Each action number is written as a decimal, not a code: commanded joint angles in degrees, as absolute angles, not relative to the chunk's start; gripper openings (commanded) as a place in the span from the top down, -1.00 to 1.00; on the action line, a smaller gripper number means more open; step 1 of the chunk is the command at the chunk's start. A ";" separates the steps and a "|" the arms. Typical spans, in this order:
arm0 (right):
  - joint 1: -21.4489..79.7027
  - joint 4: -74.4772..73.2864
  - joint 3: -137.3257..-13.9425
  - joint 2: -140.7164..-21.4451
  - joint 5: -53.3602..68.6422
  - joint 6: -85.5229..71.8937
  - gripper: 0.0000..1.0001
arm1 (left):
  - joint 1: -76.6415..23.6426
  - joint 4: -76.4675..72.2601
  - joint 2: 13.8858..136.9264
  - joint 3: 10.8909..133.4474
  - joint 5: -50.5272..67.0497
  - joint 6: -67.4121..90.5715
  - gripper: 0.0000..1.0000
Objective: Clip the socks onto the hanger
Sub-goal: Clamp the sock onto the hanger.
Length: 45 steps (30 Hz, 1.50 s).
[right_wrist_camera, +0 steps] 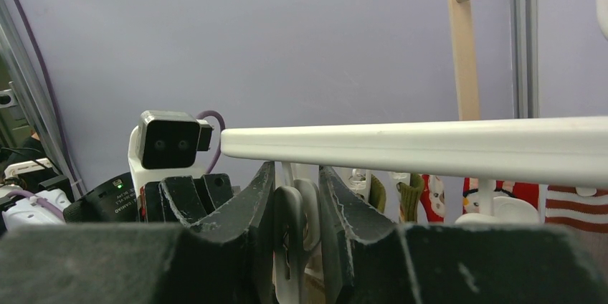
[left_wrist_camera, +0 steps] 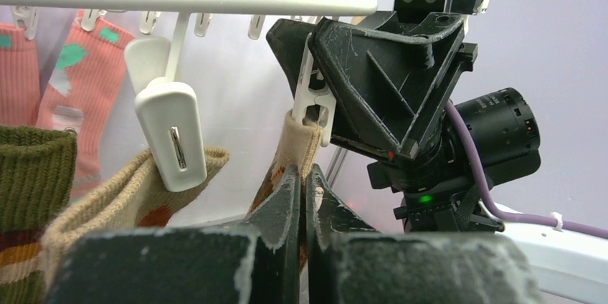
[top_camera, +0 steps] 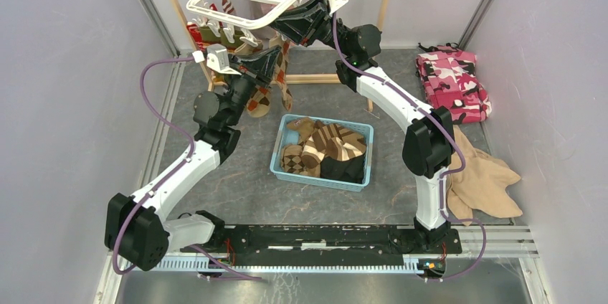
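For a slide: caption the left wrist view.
Left gripper holds a tan sock at a hanger clip pinched by the right gripper.

On my feed: pale lavender walls (top_camera: 64,67) on three sides; aluminium corner posts (top_camera: 147,6); mottled grey table surface (top_camera: 244,182); light wooden frame stand (top_camera: 319,79) at the back; slotted metal rail (top_camera: 315,266) along the near edge. Even, soft lighting.
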State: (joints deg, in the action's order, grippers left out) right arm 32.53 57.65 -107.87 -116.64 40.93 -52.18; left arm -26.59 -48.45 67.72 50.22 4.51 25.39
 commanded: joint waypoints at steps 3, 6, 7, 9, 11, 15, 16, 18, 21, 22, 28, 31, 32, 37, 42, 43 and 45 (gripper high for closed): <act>32.77 58.84 -107.58 -113.82 40.34 -52.21 1.00 | -26.28 -53.18 67.67 52.86 3.72 29.76 0.96; 32.78 58.80 -107.66 -113.77 40.32 -52.21 1.00 | -26.28 -53.94 68.39 53.04 4.38 30.96 0.96; 32.73 58.71 -107.52 -113.81 40.26 -52.20 1.00 | -26.28 -54.05 68.48 53.08 4.54 31.20 0.96; 32.79 58.71 -107.47 -113.70 40.34 -52.21 0.99 | -26.29 -54.15 68.66 53.01 4.61 31.44 0.96; 32.79 58.84 -107.18 -113.56 40.27 -52.19 0.93 | -26.30 -54.23 68.60 52.87 4.61 31.46 0.96; 32.82 59.91 -105.82 -112.78 40.12 -52.29 0.55 | -26.28 -53.88 68.23 52.65 4.21 31.55 0.96; 32.76 60.03 -105.54 -112.54 40.08 -52.22 0.47 | -26.28 -53.59 68.14 52.57 3.94 31.55 0.96; 32.78 60.34 -105.04 -112.12 40.12 -52.21 0.33 | -26.26 -53.36 67.96 52.32 3.48 31.55 0.93; 32.78 60.55 -104.55 -111.62 40.17 -52.16 0.19 | -26.27 -52.88 67.57 52.21 2.93 31.73 0.89; 32.79 60.64 -104.31 -111.38 40.25 -52.14 0.15 | -26.24 -52.71 67.46 52.21 2.90 31.73 0.88; 32.61 60.73 -102.14 -109.38 40.17 -51.69 -0.07 | -26.19 -51.07 66.21 52.22 2.37 31.66 0.74; 32.48 60.90 -99.74 -107.59 40.11 -50.75 -0.22 | -26.19 -49.97 64.79 51.67 1.71 31.56 0.54; 32.56 60.91 -98.44 -106.51 40.16 -50.18 -0.27 | -26.19 -49.54 63.90 51.33 1.33 31.48 0.46; 32.35 60.33 -90.46 -100.66 39.25 -45.98 -0.54 | -26.20 -45.57 59.00 49.22 1.24 31.29 0.13; 31.95 59.01 -81.87 -94.54 38.85 -42.25 -0.64 | -26.19 -39.08 52.35 47.00 2.61 29.47 -0.18; 31.76 58.64 -80.26 -93.16 38.86 -41.26 -0.65 | -26.19 -37.70 50.80 46.35 2.73 29.00 -0.21; 31.26 57.09 -75.79 -90.01 38.57 -38.71 -0.65 | -26.19 -34.77 47.66 44.97 3.06 28.15 -0.31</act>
